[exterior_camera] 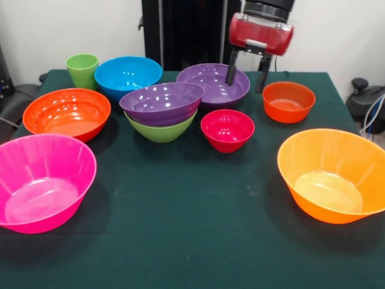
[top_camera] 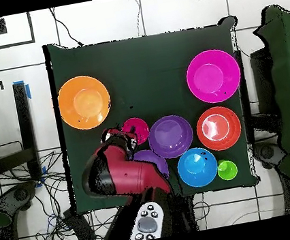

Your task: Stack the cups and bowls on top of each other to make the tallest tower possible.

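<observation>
Bright, even light from overhead — white glare on the glossy bowls, soft shadows beneath

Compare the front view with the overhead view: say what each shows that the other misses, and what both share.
Only the front view shows the small orange bowl and the green bowl under the stacked purple bowl. Only the overhead view shows floor tiles. Both share the gripper, the pink bowl, the blue bowl and the cup.
</observation>
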Controlling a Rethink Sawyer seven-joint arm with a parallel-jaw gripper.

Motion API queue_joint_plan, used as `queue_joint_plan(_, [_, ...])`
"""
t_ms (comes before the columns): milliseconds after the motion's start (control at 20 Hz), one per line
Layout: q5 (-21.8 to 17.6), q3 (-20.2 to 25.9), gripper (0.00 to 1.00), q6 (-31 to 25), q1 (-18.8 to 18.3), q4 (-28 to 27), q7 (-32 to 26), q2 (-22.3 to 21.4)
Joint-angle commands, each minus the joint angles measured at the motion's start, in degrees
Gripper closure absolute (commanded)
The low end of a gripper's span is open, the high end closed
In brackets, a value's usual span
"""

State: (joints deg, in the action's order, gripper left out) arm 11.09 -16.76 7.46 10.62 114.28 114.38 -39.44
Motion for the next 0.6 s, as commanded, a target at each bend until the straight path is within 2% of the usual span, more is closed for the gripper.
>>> queue_joint_plan(50, [8.41,1.19,0.00,-6.70,5.33,-5.69,11.97,5.05])
queue_joint_plan(600, [13.53,3.09,0.00,-2.90,5.97,-8.14,11.45,8.60])
